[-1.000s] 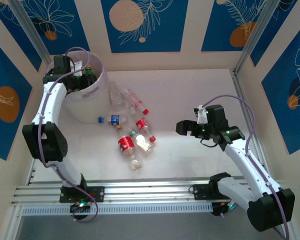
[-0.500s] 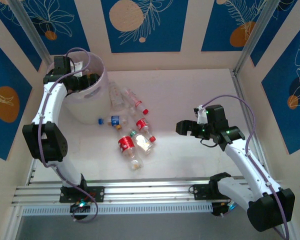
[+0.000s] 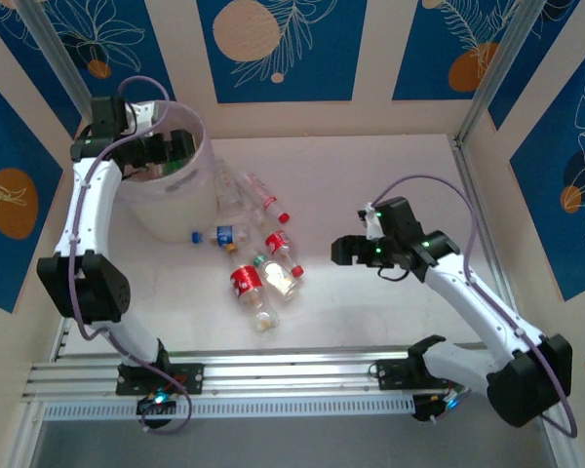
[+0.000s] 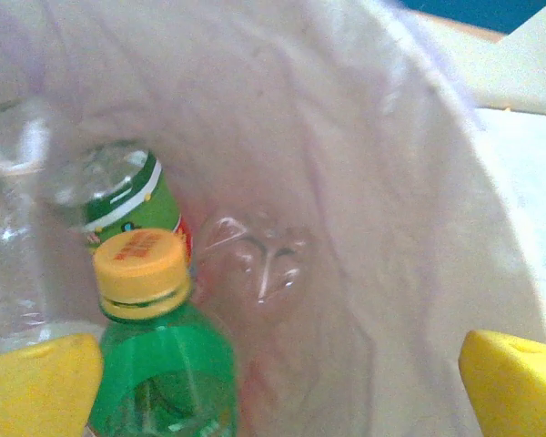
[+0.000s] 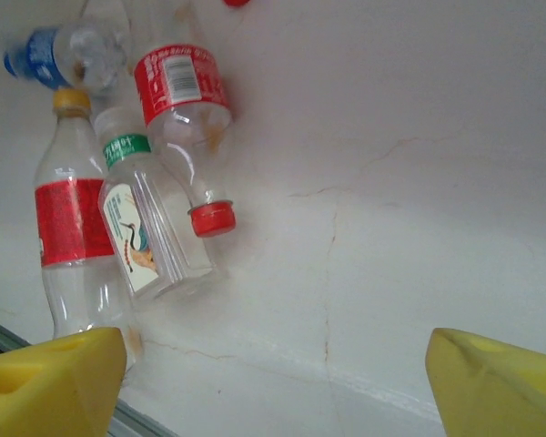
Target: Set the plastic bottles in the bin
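Plastic bottles (image 3: pixel 258 258) lie in a loose cluster on the table (image 3: pixel 400 175), just beside the bin (image 3: pixel 201 166) and between your two arms; others sit inside the bin, among them a green bottle (image 4: pixel 159 387) with an orange cap, directly under your left gripper (image 4: pixel 273 391). That left gripper hangs over the bin's mouth with its yellow pads (image 4: pixel 36 387) spread wide and nothing between them; I judge its drop is done, so lift it straight up clear of the rim before you swing it out.

Your right gripper (image 3: pixel 344 251) is likewise open and empty, hovering near the right edge of the cluster; the next pick looks to be yours on this side. Nearest to it is the red-capped bottle (image 5: pixel 184 100), cap pointing toward the gripper; it touches a clear green-banded bottle (image 5: pixel 150 241), which lies against a yellow-capped bottle (image 5: pixel 73 228) with a red label; a blue-labelled bottle (image 5: pixel 47 55) lies farther off.

Take the red-capped bottle first; turn the wrist so the jaws straddle it across its width, not along its length; come down near the neck, where there seems to be more room beside the neighbour. These bottles look empty and light, so expect them to roll or skid at a touch; lower both fingers evenly, close gently, and lift only once the grip holds.
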{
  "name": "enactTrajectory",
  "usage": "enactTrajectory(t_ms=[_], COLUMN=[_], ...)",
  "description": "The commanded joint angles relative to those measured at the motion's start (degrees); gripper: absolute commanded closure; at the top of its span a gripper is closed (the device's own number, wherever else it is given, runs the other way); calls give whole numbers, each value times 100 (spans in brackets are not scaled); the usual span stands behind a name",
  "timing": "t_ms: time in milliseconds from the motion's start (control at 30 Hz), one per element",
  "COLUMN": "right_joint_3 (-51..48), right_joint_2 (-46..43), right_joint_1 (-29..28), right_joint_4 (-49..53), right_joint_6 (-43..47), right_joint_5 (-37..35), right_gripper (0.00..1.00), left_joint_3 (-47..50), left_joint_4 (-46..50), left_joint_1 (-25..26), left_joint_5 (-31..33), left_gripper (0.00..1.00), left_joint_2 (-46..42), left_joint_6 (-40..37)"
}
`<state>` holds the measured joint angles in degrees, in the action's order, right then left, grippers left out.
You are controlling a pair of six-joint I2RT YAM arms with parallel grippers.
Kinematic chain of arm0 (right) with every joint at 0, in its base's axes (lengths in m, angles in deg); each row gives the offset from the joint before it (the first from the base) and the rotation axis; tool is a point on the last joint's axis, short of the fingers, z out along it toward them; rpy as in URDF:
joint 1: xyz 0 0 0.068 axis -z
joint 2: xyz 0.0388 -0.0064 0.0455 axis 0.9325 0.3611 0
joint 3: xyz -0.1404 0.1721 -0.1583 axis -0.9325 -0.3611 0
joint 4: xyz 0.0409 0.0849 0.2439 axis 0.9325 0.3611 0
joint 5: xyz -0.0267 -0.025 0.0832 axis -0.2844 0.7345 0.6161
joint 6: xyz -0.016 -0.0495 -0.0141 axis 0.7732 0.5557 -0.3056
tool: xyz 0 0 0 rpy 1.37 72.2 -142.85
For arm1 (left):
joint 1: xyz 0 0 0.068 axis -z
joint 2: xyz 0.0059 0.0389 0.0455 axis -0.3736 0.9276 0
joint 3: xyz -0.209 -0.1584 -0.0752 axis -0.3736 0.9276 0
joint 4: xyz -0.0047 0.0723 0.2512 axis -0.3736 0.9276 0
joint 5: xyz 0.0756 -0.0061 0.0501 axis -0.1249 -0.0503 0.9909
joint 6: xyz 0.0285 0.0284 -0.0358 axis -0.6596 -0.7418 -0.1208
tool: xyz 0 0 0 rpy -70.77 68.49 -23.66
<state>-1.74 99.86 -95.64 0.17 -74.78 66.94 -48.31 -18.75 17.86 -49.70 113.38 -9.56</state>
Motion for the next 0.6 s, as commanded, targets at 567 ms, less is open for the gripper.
enactTrajectory(t_ms=[567], right_joint_3=[1801], right_joint_2=[3396], right_joint_1=[-1731], right_joint_4=[-408], right_joint_6=[-301], right_joint_5=[-1119], right_gripper=[35], left_joint_3=[1688], left_joint_4=[59], left_joint_1=[735], left_joint_5=[521], left_gripper=[0], left_joint_2=[-2931], left_joint_6=[539])
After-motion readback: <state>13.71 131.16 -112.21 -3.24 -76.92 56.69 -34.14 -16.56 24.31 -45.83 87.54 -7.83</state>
